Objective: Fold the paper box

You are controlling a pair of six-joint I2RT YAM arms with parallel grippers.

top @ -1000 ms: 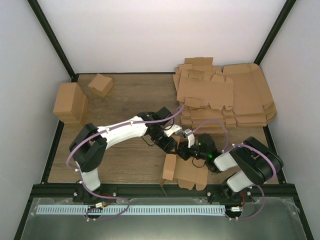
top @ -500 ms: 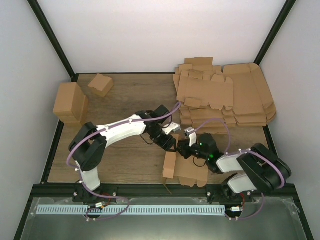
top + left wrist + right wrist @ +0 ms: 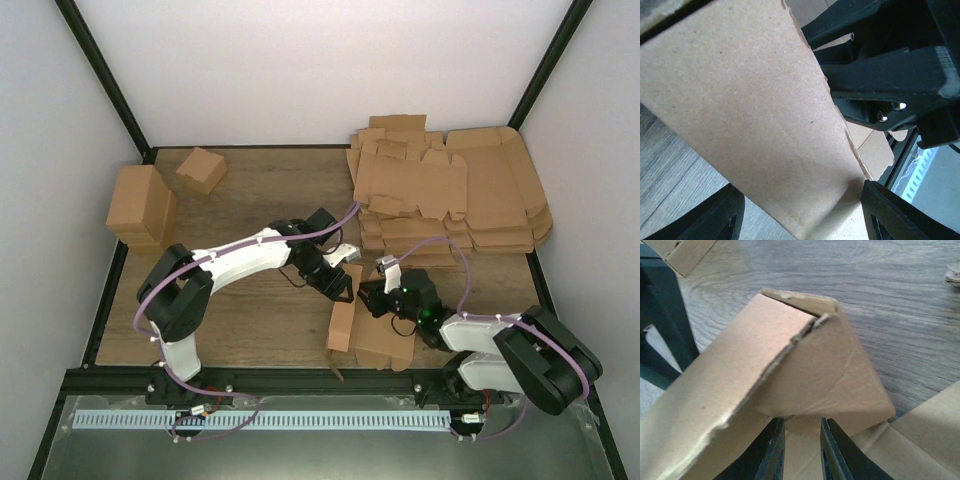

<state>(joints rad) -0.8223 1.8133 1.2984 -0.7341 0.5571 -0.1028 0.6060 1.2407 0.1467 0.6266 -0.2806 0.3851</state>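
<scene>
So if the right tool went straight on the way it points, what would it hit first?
The box: its raised flap stands just ahead of the right tool, perhaps touching it; depth is unclear.

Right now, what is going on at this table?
Both end effectors are at a half-folded paper box near the front edge of the table. The left end effector is open, its fingers straddling a raised side panel. The right end effector has its fingers nearly together at a folded corner; a pinch cannot be confirmed.

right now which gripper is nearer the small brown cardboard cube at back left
Left: the left gripper sits right of the small brown cardboard cube, the right gripper farther right.
</scene>
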